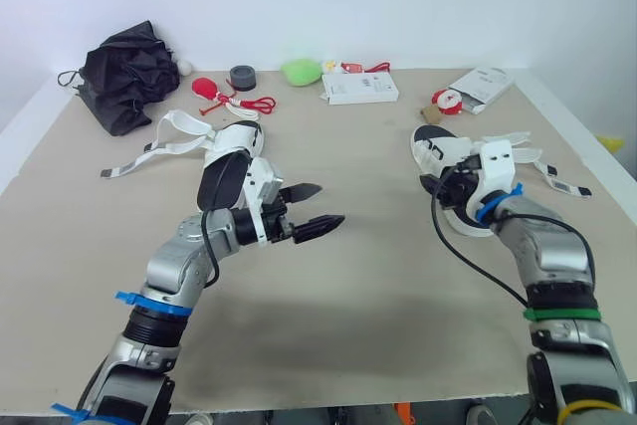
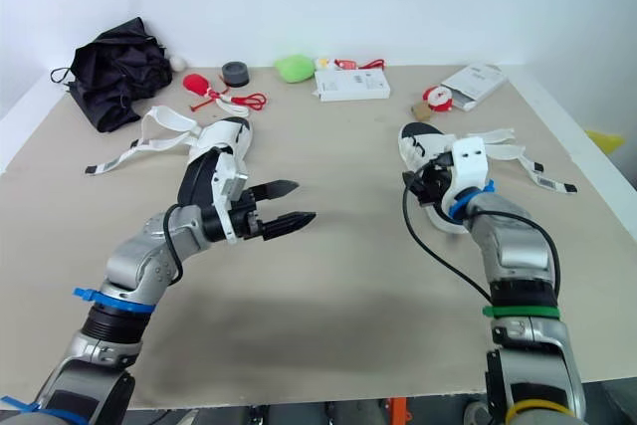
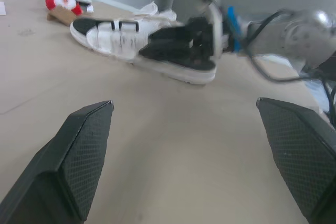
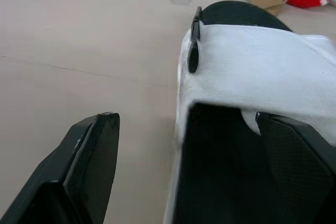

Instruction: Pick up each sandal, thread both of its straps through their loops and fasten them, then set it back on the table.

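The right gripper (image 4: 184,116) stood spread wide across one side of the right sandal (image 1: 435,151), 1 finger outside the sole and 1 above the black footbed, apparently placed to clamp that edge for a lift; nothing was gripped yet. The sandal lay flat on the table (image 1: 378,286), its straps (image 1: 542,161) trailing loose to the robot's right. The left gripper (image 1: 328,204) hung released above bare tabletop, pointed toward that sandal, likely waiting to work the straps. The left sandal (image 1: 234,136) rested behind it, unfastened.
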